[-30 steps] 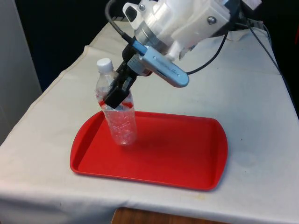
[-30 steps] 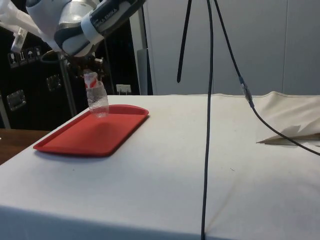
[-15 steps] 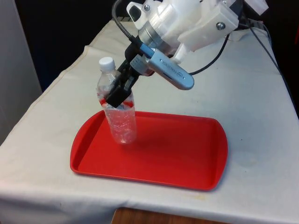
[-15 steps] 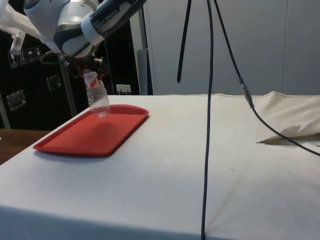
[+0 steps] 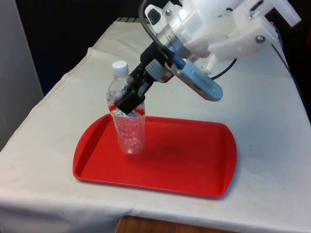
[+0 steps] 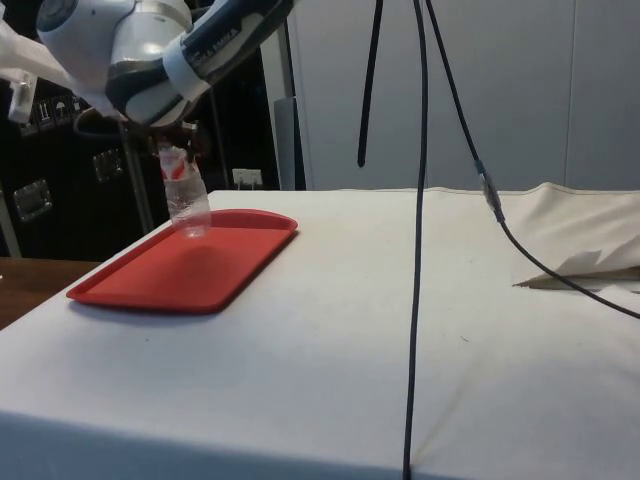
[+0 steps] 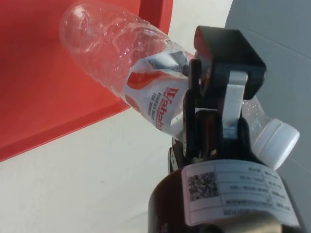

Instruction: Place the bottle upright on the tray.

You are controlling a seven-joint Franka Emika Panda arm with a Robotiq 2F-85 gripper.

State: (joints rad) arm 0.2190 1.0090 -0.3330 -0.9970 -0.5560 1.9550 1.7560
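Note:
A clear plastic bottle (image 5: pixel 128 124) with a white cap and a red-and-white label is held nearly upright over the red tray (image 5: pixel 189 160), near the tray's end at the front view's left. My black gripper (image 5: pixel 127 101) is shut on the bottle at its label, just below the neck. In the side view the bottle (image 6: pixel 185 196) hangs with its base just over the tray (image 6: pixel 190 270) at its far end, under the gripper (image 6: pixel 178 160). In the wrist view the fingers (image 7: pixel 228 102) clamp the labelled part of the bottle (image 7: pixel 112 58), with the tray (image 7: pixel 43 97) beneath.
A white cloth covers the table (image 5: pixel 262 111). Black cables (image 6: pixel 415 230) hang down in front of the side camera. A fold of cloth (image 6: pixel 590 262) lies at the side view's right. Cables (image 5: pixel 277 43) trail across the table's far end.
The arm has shifted toward the front view's right, carrying the bottle slightly that way. The bottle now is straighter over the tray, still held.

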